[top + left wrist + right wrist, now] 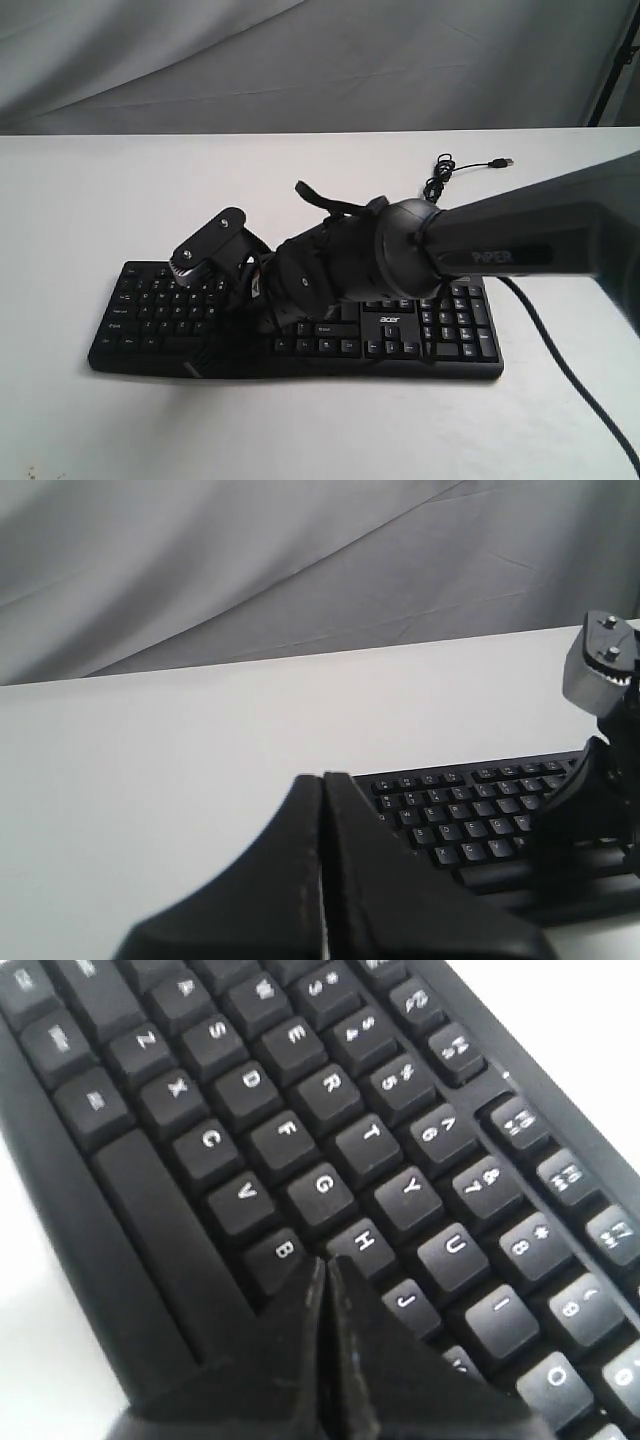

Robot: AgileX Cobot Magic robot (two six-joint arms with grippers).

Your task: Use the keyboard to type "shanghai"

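The black keyboard point(440, 330) lies on the white table, its "acer" logo near the number pad. My right arm point(330, 265) reaches across its middle, and the arm's own bulk hides the fingertips in the exterior view. In the right wrist view the right gripper point(327, 1262) is shut with nothing in it. Its tip sits at the near edge of the H key point(362, 1243), between B and J. The left gripper point(323, 777) is also shut and empty. It hovers off the left end of the keyboard point(470, 820), which it does not touch.
The keyboard's thin USB cable point(445, 175) lies coiled behind it, plug on the table. A thick black arm cable point(560, 350) trails off to the right. The right arm's wrist camera mount point(600, 665) stands above the keys. Grey cloth point(300, 60) backs the white table point(100, 200).
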